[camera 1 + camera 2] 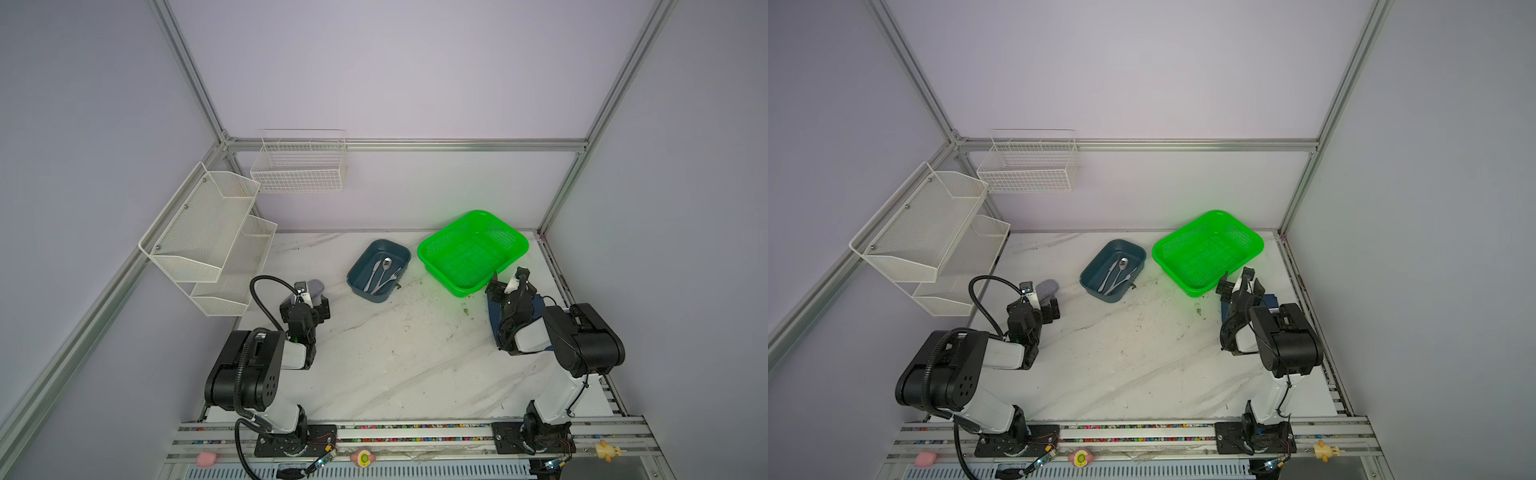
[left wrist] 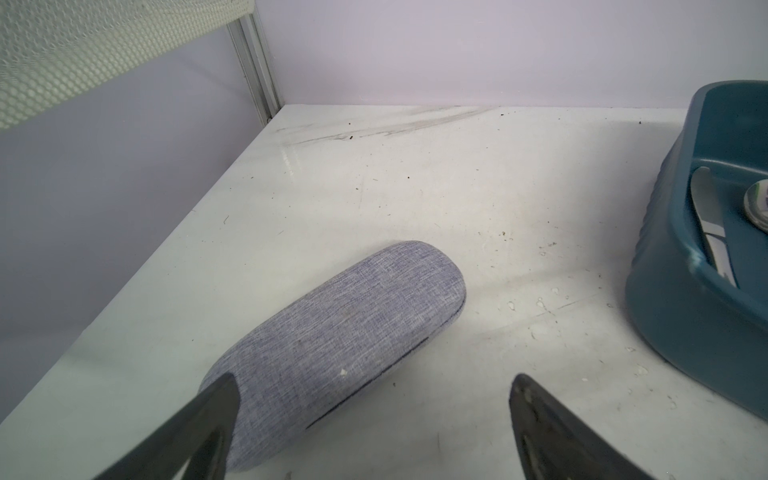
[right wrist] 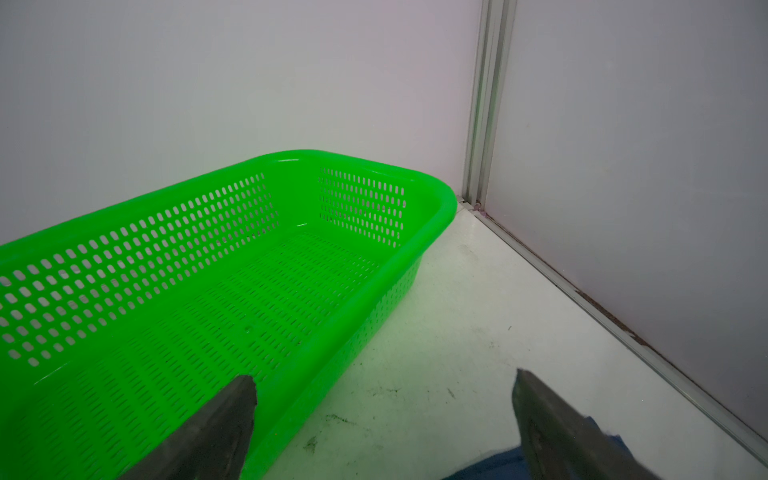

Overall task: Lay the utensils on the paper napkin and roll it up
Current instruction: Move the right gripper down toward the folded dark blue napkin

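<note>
**Lying slantwise in the tray, the utensils point their working ends away from the arms**

All three shiny metal pieces rest inside the dark teal tray, a smooth rounded oblong of plastic. Their long axes run roughly along the tray's own. The handles are bunched at its near end and the tips fan out toward the back wall. The knife lies on the left, the round-bowled spoon in the middle, and the fork on the right, leaning furthest toward the basket.

The paper napkin, thin and navy blue, lies flat on the white marbled table, just beside the near corner of the perforated green basket. The right arm covers most of it, so its edges' direction cannot be told.

The left gripper stands spread wide and grasps nothing, with the woven grey case just ahead of it. The right gripper is likewise released, and a corner of the napkin shows beneath one finger.
</note>
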